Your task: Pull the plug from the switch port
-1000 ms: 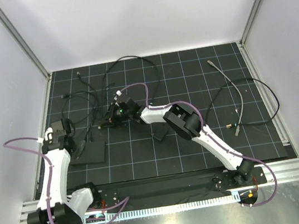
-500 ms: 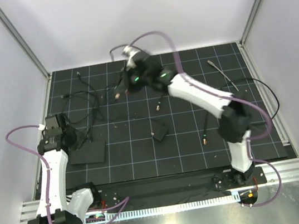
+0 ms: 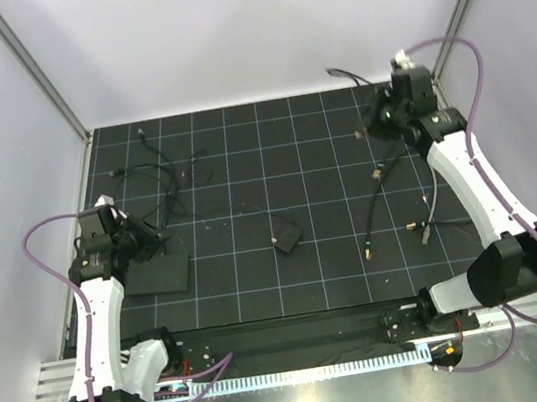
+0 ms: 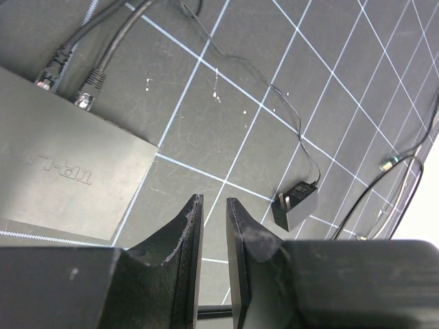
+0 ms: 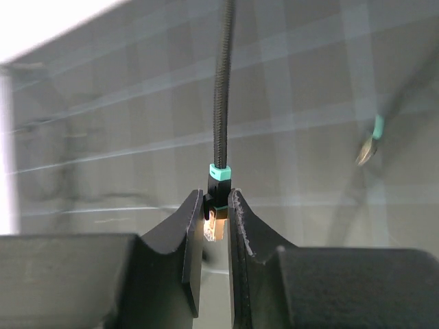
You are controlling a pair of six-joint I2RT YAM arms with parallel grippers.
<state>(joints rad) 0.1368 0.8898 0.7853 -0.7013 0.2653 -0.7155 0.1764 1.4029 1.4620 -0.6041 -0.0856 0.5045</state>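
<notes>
Gridded black tabletop (image 3: 261, 283) | your right claw (image 5: 217, 226) pinches the plug (image 5: 215, 225), teal-ringed in wrist view only, far from the switch (image 4: 62, 171) | left claw (image 4: 212, 226) nearly closed, empty beside it.

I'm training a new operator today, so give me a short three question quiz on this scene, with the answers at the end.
1. True or false: the right hand grips a plug with a teal band.
2. In the left wrist view, how many cable plugs meet the edge of the switch? A: none. B: two. C: four.
3. Fill in: between its fingers, the left hand holds ____.

Key: 1 true; 2 B; 3 nothing.
</notes>
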